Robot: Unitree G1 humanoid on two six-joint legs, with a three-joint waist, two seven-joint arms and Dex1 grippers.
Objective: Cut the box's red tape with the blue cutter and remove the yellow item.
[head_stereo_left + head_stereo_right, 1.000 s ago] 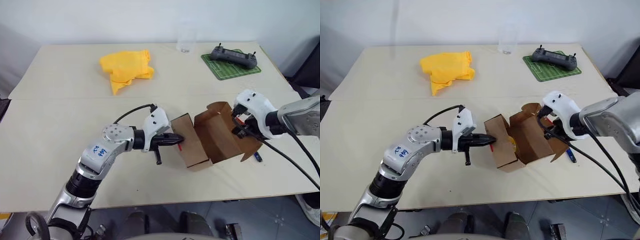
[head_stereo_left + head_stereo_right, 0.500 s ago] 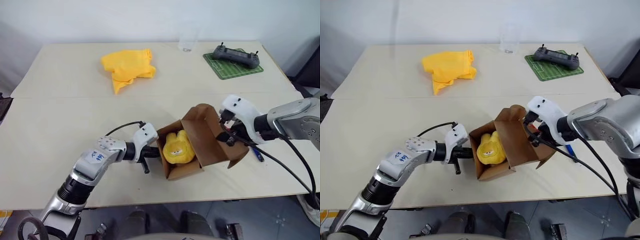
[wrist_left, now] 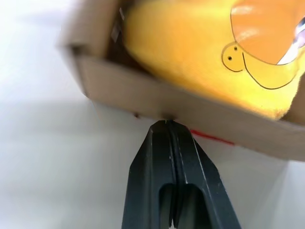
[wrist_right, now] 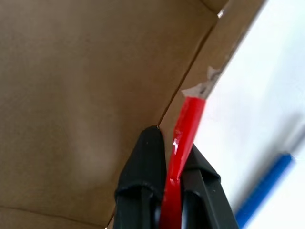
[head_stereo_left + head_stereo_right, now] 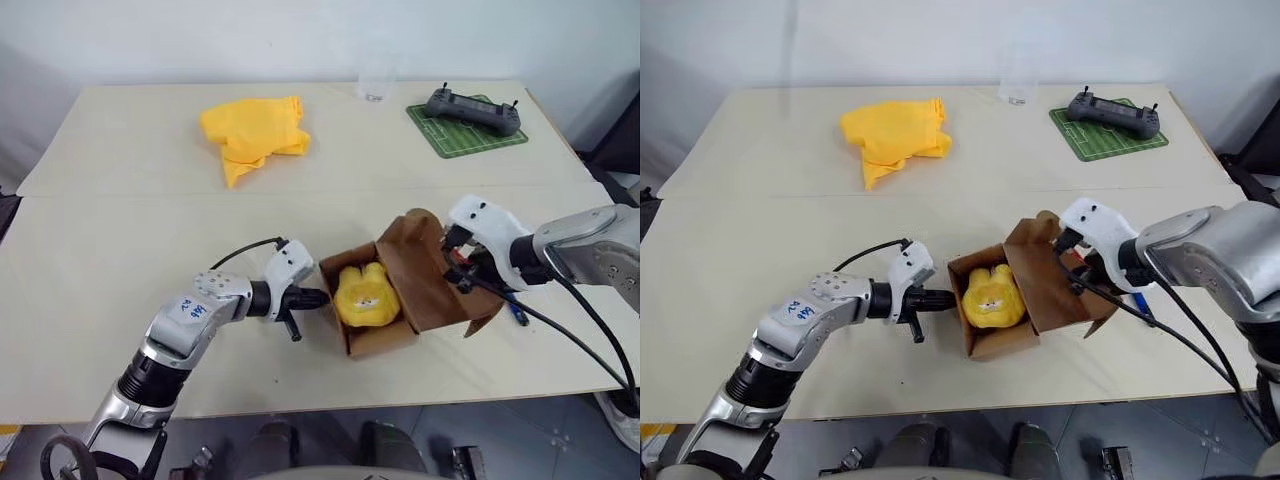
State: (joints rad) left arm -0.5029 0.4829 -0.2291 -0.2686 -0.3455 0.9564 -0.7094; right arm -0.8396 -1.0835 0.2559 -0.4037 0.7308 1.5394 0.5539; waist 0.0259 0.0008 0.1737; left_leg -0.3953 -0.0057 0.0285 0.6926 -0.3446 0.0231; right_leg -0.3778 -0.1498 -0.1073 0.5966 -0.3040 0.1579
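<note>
The brown cardboard box [image 5: 380, 343] lies open near the table's front, its lid flap [image 5: 425, 275] raised on the right side. The yellow item [image 5: 365, 295], a rounded plush with a drawn face, rests inside it. My left gripper [image 5: 318, 297] is shut, and its fingertips [image 3: 164, 126] touch the box's left outer wall. A strip of the red tape [image 4: 187, 125] sticks to the flap's edge. My right gripper [image 5: 462, 272] is shut on that strip. The blue cutter [image 5: 515, 310] lies on the table just right of the box.
A crumpled yellow cloth [image 5: 252, 132] lies at the back left. At the back right a green mat [image 5: 455, 138] carries a grey controller [image 5: 473, 106], with a clear glass [image 5: 375, 85] beside it. A seam crosses the table [image 5: 120, 240].
The box has tipped from a closed-looking tilt to lying open, so the yellow item now shows. My left gripper has sunk lower beside it. My right gripper stays at the flap.
</note>
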